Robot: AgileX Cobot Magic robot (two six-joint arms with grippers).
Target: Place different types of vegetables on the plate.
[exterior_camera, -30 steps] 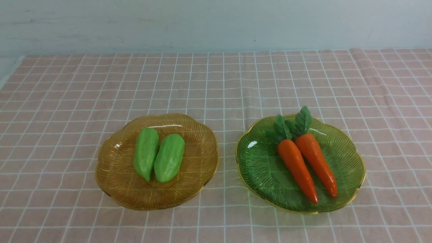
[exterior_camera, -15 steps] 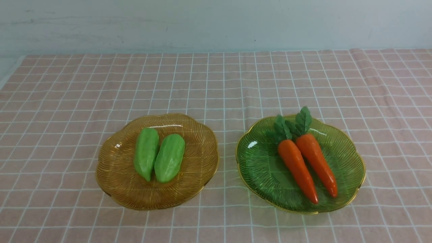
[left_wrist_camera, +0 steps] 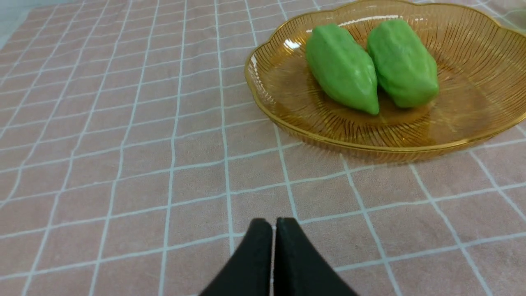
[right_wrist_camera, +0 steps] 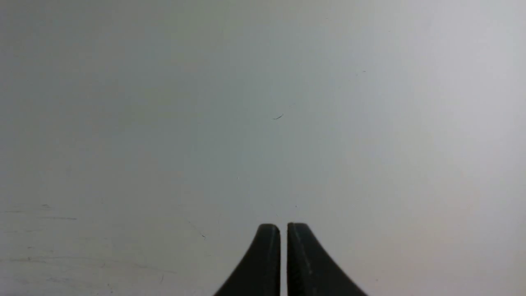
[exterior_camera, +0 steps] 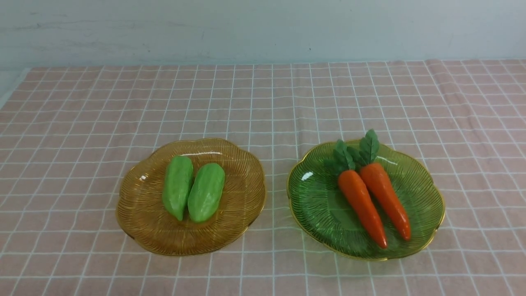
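Two glossy light-green gourds [exterior_camera: 178, 187] [exterior_camera: 206, 192] lie side by side on an amber plate [exterior_camera: 152, 230], on the left in the front view. Two orange carrots [exterior_camera: 361, 203] [exterior_camera: 385, 197] with dark green leafy tops lie on a green plate [exterior_camera: 312, 201] on the right. Neither arm shows in the front view. In the left wrist view my left gripper [left_wrist_camera: 273, 224] is shut and empty over the cloth, short of the amber plate [left_wrist_camera: 287, 94] holding the gourds [left_wrist_camera: 342, 68] [left_wrist_camera: 402, 63]. My right gripper [right_wrist_camera: 283, 228] is shut and empty, facing a plain grey-white surface.
A pink tablecloth [exterior_camera: 263, 102] with a white grid covers the table. A pale wall [exterior_camera: 263, 28] runs along the far edge. The cloth's left edge [exterior_camera: 12, 88] shows at the far left.
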